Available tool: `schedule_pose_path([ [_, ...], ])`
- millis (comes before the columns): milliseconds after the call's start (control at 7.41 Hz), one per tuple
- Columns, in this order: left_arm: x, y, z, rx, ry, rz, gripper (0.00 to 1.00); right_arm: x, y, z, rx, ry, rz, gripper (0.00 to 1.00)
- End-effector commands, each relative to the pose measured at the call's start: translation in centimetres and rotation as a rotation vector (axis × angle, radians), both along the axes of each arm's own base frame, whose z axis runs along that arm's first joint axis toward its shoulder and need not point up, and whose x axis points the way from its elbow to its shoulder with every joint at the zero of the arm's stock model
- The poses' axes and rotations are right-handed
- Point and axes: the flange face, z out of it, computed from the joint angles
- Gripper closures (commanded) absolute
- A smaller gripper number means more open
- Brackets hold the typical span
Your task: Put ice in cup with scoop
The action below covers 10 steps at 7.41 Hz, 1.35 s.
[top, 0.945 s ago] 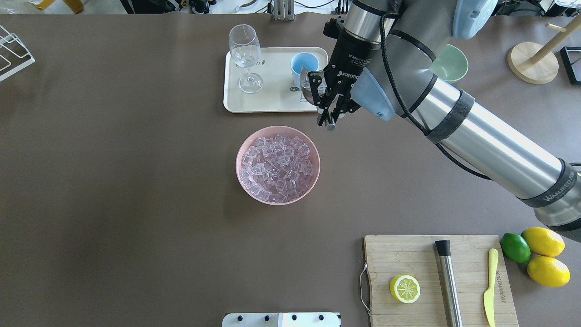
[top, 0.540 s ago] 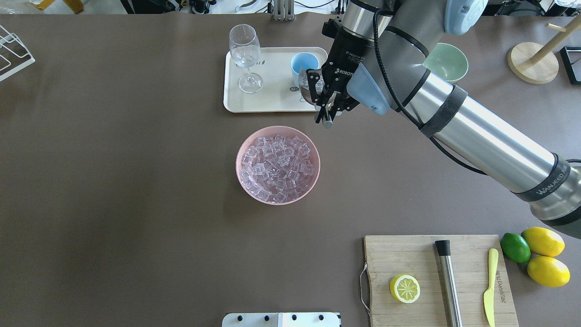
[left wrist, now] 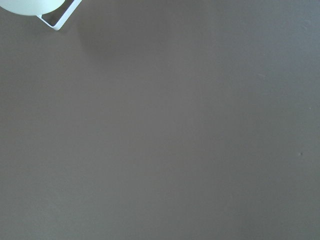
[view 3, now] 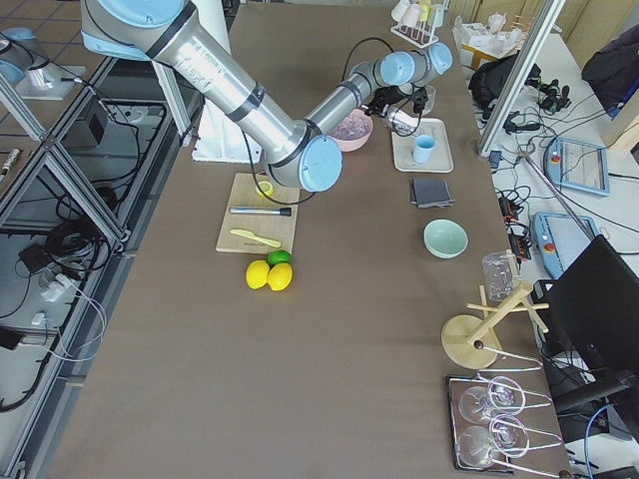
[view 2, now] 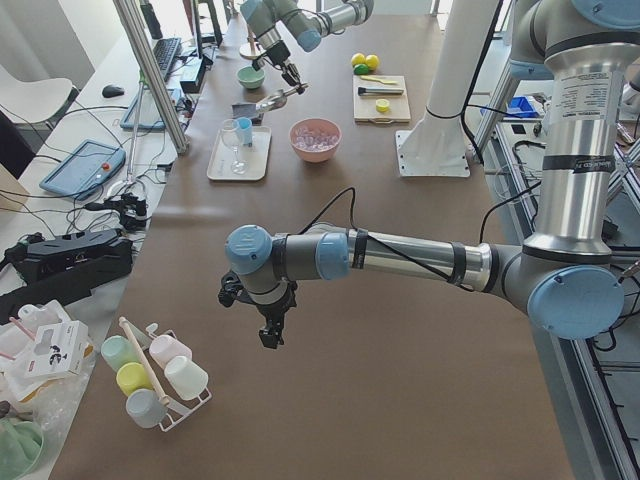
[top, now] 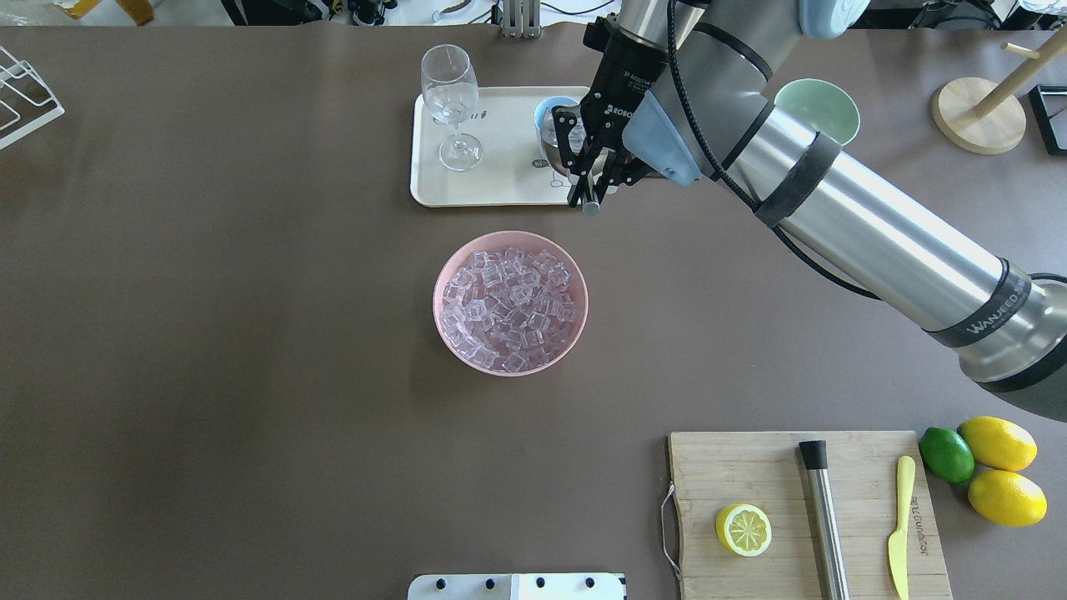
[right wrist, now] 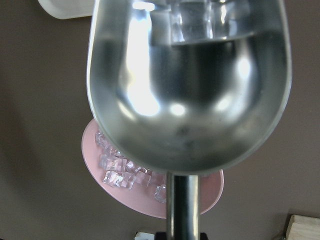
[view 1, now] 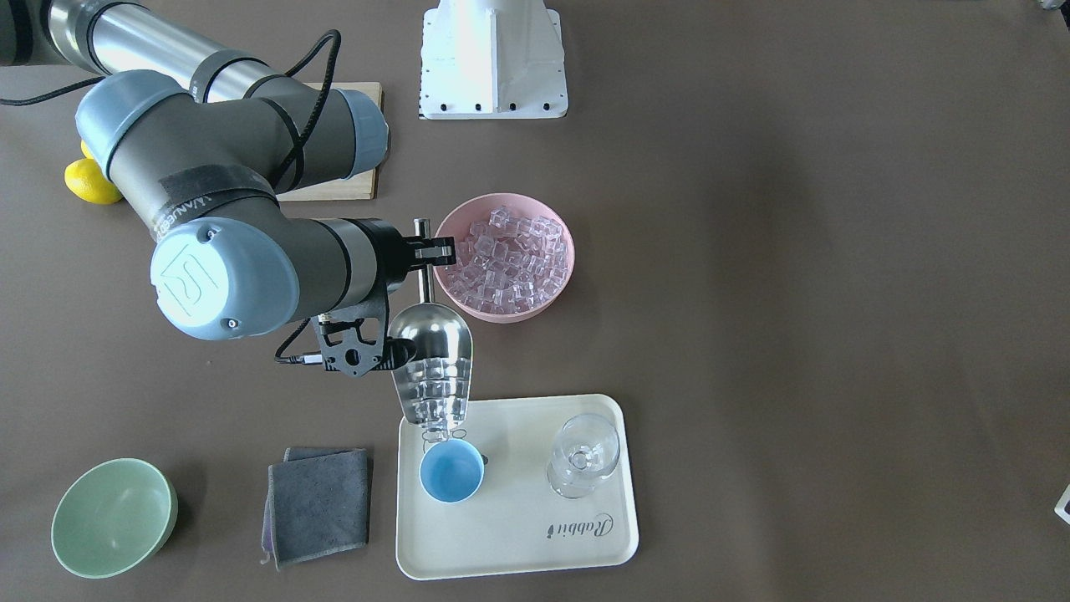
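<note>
While my right gripper [view 1: 427,251] clamps the scoop [view 1: 435,355], ice [view 1: 431,395] crowds its tilted mouth. The cup [view 1: 452,471] stands beneath, at the tray [view 1: 518,539]'s edge.

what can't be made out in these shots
cup: overhead view, mostly covered by the scoop and right gripper.
left gripper: seen only small in the exterior left view; jaws open or shut unclear.
cutting board: front view, largely behind the right arm.
</note>
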Motion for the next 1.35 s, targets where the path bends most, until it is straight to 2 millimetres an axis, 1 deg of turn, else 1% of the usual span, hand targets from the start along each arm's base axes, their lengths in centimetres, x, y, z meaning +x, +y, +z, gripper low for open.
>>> schedule_pose_path([
  [0, -0.3, 1.5, 1.0, -0.027, 0.053, -0.02, 0.02, 0.7, -1.8, -0.8, -0.013, -0.022, 0.01, 1.0],
  [135, -1.1, 1.6, 0.9, -0.026, 0.058, -0.039, 0.02, 0.7, -1.8, -1.2, -0.017, -0.034, 0.008, 1.0],
  [540, -1.6, 1.8, 1.0, -0.027, 0.058, -0.048, 0.02, 0.5, -1.6, -1.0, -0.027, -0.047, -0.001, 1.0],
  [810, -2.4, 2.0, 1.2, -0.031, 0.058, -0.065, 0.02, 0.5, -1.6, -1.2, -0.028, -0.053, -0.002, 1.0],
  [945, -2.4, 2.4, 1.6, -0.039, 0.058, -0.065, 0.02, 0.5, -1.6, -1.4, -0.027, -0.056, -0.003, 1.0],
  [1215, -2.4, 2.4, 1.6, -0.039, 0.058, -0.065, 0.02, 0.6, -1.7, -1.2, -0.028, -0.055, -0.002, 1.0],
])
